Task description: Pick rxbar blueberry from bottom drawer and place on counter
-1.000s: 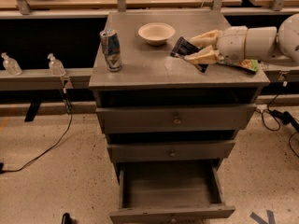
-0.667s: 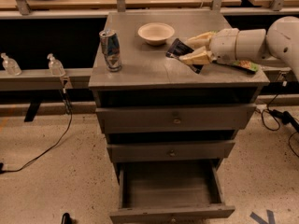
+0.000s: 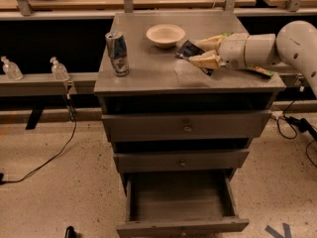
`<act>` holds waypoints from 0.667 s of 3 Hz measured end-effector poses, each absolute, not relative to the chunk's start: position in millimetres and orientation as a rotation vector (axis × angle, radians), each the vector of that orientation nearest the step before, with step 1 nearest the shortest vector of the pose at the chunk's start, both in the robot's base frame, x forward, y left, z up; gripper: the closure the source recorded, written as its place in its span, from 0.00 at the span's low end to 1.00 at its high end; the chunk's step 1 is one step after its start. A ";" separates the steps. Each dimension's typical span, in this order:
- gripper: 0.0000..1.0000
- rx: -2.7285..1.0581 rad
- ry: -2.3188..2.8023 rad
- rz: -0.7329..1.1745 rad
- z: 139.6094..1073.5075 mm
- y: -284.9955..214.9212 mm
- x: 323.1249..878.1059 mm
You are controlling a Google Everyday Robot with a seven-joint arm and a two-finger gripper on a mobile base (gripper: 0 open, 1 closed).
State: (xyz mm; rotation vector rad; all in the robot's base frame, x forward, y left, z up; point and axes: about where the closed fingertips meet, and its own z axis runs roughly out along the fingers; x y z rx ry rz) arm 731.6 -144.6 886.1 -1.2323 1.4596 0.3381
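My gripper (image 3: 198, 51) reaches in from the right over the counter (image 3: 153, 71), the grey top of the cabinet. Its pale fingers are letting go of the rxbar blueberry (image 3: 186, 49), a dark flat bar that sticks out to the left between them, just above the counter, right of the bowl. The bottom drawer (image 3: 181, 202) is pulled open at the foot of the cabinet and its inside shows nothing in it.
A blue-silver drink can (image 3: 117, 53) stands on the counter's left side. A pale bowl (image 3: 165, 35) sits at the back middle. A green bag (image 3: 262, 71) lies under my arm at the right edge. The two upper drawers (image 3: 185, 128) are closed. Cables lie on the floor.
My gripper has moved left and slightly lower over the counter with the bar in it. Nothing else has moved.
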 end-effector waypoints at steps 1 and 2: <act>0.00 -1.236 1.450 0.346 886.2 -141.0 731.1; 0.00 -1.240 1.418 0.355 891.5 -139.9 727.5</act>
